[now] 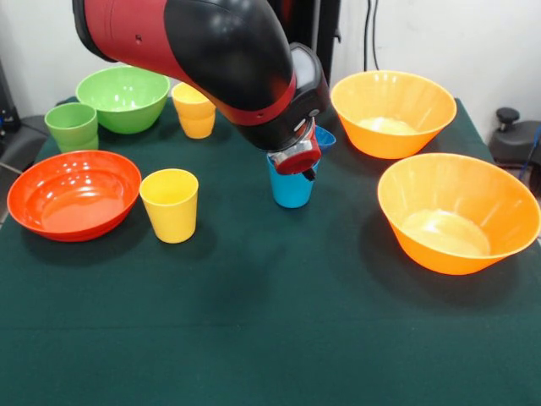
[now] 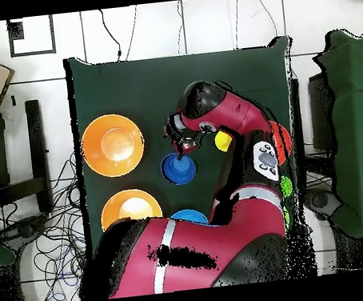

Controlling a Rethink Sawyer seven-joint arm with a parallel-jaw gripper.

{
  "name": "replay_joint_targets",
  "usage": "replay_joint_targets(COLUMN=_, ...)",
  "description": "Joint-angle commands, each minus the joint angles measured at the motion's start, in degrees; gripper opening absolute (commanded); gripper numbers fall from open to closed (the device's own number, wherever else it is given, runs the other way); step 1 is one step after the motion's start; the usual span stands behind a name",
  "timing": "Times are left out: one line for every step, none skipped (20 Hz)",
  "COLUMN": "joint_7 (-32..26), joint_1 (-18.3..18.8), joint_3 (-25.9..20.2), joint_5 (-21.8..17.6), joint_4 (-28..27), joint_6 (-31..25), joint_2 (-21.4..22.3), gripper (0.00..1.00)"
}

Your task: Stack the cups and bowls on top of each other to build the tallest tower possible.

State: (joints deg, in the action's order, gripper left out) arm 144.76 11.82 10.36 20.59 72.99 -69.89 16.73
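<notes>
The red and black arm's gripper (image 1: 297, 161) hovered at the rim of the glossy light blue plastic cup (image 1: 291, 190), mid-table; whether its fingers were open was unclear. No tower stood yet; next, a clean grasp seemed needed.

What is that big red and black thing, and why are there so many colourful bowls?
That is a robot arm. At its tip sits a pincer for grabbing things. One picture looks across the table at the robot; the other looks straight down from above.

On the dark green cloth table lie shiny plastic dishes: two large orange bowls, a wide red-orange bowl, a green bowl, a small green cup and two yellow cups.

The pincer hangs right over a light blue cup. I cannot tell whether it is gripping the cup yet. Behind it a bit of another blue dish peeks out. Nothing is stacked yet.
</notes>
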Motion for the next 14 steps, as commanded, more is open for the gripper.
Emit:
replay_joint_targets(joint_7=7.2, joint_1=-0.3, joint_3=-3.3, joint_5=0.6, joint_4=2.1, joint_6=-0.6, joint_2=0.7, gripper=1.00)
replay_joint_targets(joint_7=7.2, joint_1=-0.3, joint_3=-3.3, joint_5=0.6, joint_4=2.1, joint_6=-0.8, joint_2=0.9, gripper=1.00)
replay_joint_targets(joint_7=7.2, joint_1=-0.2, joint_3=-3.3, joint_5=0.7, joint_4=2.0, joint_6=-1.2, joint_2=1.0, gripper=1.00)
replay_joint_targets(joint_7=7.3, joint_1=-0.1, joint_3=-3.3, joint_5=0.6, joint_4=1.9, joint_6=-1.8, joint_2=1.2, gripper=1.00)
replay_joint_targets(joint_7=7.3, joint_1=0.0, joint_3=-3.3, joint_5=0.5, joint_4=1.4, joint_6=-2.4, joint_2=1.1, gripper=1.00)
replay_joint_targets(joint_7=7.4, joint_1=0.0, joint_3=-3.2, joint_5=0.4, joint_4=1.2, joint_6=-3.1, joint_2=1.3, gripper=1.00)
replay_joint_targets(joint_7=7.6, joint_1=-0.1, joint_3=-3.1, joint_5=0.5, joint_4=1.3, joint_6=-4.0, joint_2=2.1, gripper=1.00)
replay_joint_targets(joint_7=7.7, joint_1=-0.1, joint_3=-3.1, joint_5=0.4, joint_4=1.2, joint_6=-4.5, joint_2=2.3, gripper=1.00)
replay_joint_targets(joint_7=7.7, joint_1=0.0, joint_3=-3.0, joint_5=0.3, joint_4=1.0, joint_6=-4.9, joint_2=2.5, gripper=1.00)
replay_joint_targets(joint_7=7.7, joint_1=0.1, joint_3=-2.9, joint_5=0.2, joint_4=0.9, joint_6=-5.3, joint_2=2.7, gripper=1.00)
replay_joint_targets(joint_7=7.8, joint_1=0.1, joint_3=-2.9, joint_5=0.2, joint_4=0.7, joint_6=-5.8, joint_2=2.8, gripper=1.00)
replay_joint_targets(joint_7=7.8, joint_1=0.1, joint_3=-2.9, joint_5=0.2, joint_4=0.6, joint_6=-6.2, joint_2=3.0, gripper=1.00)
replay_joint_targets(joint_7=8.0, joint_1=0.1, joint_3=-2.8, joint_5=0.1, joint_4=0.4, joint_6=-6.8, joint_2=3.3, gripper=1.00)
replay_joint_targets(joint_7=8.1, joint_1=0.1, joint_3=-2.8, joint_5=0.1, joint_4=0.2, joint_6=-7.3, joint_2=3.5, gripper=1.00)
